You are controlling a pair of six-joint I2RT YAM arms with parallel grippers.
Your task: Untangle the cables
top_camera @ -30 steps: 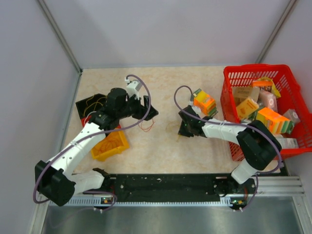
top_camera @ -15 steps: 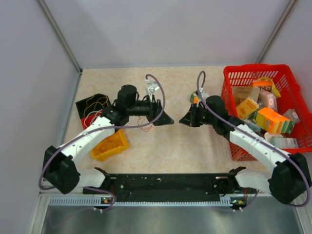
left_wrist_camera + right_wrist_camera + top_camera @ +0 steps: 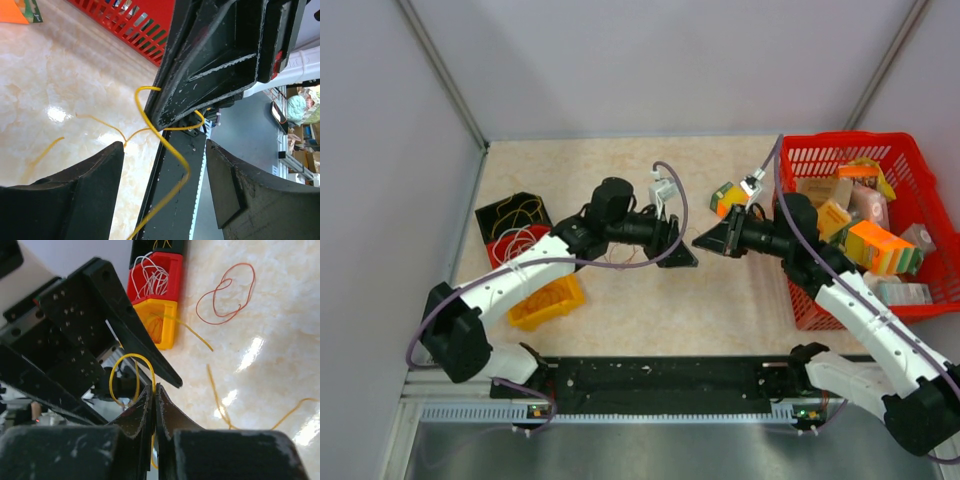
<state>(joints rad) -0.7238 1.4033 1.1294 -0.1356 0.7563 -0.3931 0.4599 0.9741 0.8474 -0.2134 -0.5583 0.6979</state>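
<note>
We see both arms meeting over the middle of the table (image 3: 620, 170). The right gripper (image 3: 154, 387) is pinched together on a thin yellow cable (image 3: 131, 355), which loops between the parted jaws of the left gripper (image 3: 165, 147). A red cable (image 3: 220, 290) lies loose on the tabletop, just left of them.

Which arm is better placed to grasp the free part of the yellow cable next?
The left, probably. The left gripper is open, with the yellow cable passing between its jaws, while the right gripper is shut on that cable.
</note>
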